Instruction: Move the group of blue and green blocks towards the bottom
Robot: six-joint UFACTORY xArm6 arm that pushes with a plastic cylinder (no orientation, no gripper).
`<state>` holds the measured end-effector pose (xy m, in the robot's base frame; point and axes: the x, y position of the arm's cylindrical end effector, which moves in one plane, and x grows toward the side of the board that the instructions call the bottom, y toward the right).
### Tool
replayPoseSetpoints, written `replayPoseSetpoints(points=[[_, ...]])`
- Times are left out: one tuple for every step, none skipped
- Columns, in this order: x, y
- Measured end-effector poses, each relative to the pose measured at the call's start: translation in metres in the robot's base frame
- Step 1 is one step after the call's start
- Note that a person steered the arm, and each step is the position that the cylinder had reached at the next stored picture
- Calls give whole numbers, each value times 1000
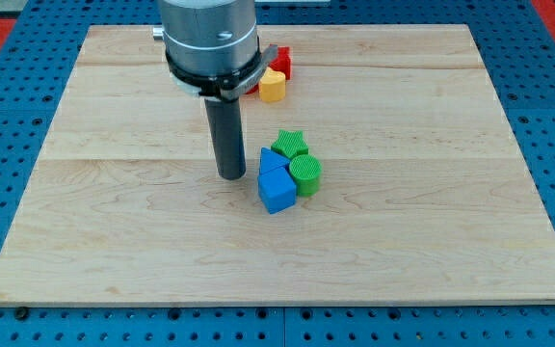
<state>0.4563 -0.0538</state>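
A tight group of blocks sits near the middle of the wooden board (114,241). A green star block (290,145) is at the group's top, and a green cylinder (306,174) is at its right. A blue triangular block (270,160) is at its left, and a blue cube (277,191) is at its bottom. They touch one another. My tip (230,175) rests on the board just to the left of the blue blocks, a small gap apart from them.
A yellow block (272,86) and a red block (281,62) sit near the view's top, right of the arm's grey body (210,39), which hides part of that area. Blue pegboard surrounds the board.
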Motion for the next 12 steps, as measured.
replayPoseSetpoints(points=[[-25,22],[-25,23],[-22,47],[-4,55],[-4,55],[-4,43],[-2,30],[10,19],[24,47],[38,49],[27,49],[7,48]])
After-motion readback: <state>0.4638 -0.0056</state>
